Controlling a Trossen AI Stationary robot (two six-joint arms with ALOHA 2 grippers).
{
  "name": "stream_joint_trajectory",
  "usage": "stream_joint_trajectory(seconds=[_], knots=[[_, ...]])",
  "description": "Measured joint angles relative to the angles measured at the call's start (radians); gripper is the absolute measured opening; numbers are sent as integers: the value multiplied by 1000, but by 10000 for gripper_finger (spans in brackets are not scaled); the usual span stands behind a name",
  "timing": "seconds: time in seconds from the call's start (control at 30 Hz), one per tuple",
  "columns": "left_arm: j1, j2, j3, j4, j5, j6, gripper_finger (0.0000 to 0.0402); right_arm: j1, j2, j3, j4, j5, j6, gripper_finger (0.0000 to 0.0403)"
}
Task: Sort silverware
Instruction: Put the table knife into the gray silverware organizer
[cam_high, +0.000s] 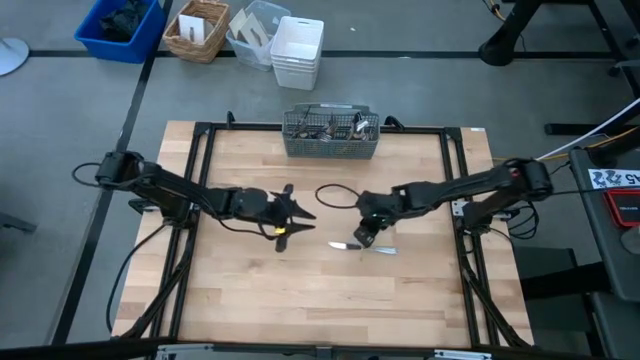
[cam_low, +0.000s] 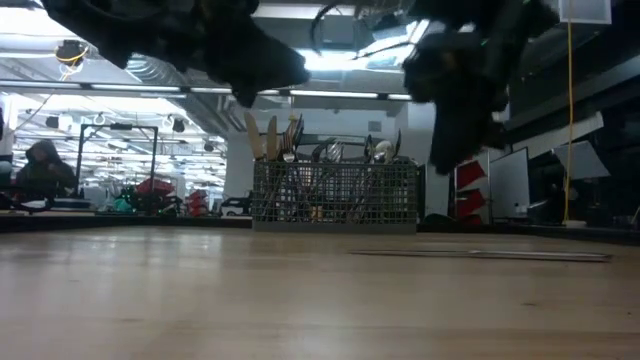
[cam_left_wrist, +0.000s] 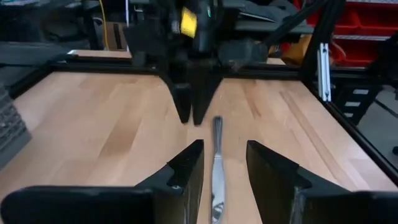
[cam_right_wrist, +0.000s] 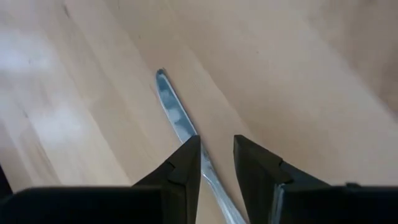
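Note:
A single silver table knife lies flat on the wooden table, right of centre; it also shows in the low view. My right gripper hovers just above it, fingers narrowly open and pointing down, the knife running under them. My left gripper is open, raised left of the knife and pointing along it toward the right gripper. The rest of the silverware stands upright in the grey mesh caddy at the table's far edge.
A black cable loop sticks out from my right gripper, above the table. Black frame rails run along the table's left, right and far sides. Beyond the far edge sit a blue bin, a wicker basket and white containers.

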Motion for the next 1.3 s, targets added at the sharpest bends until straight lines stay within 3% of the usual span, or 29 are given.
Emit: stream_joint_trajectory(seconds=[0.17, 0.4, 0.87, 1.07, 1.3], knots=[[1, 136, 70, 87, 0, 15, 114, 0, -89, 0, -81, 12, -91, 98], [2, 369, 280, 82, 29, 58, 114, 0, -142, 0, -176, -34, -202, 98], [19, 725, 804, -344, 112, 112, 114, -1, -245, 0, -450, 4, -232, 98], [24, 809, 897, -438, 112, 108, 114, 0, -274, 0, -486, 3, -231, 98], [24, 870, 904, -443, 112, 99, 114, 0, -286, 0, -501, 4, -230, 98]])
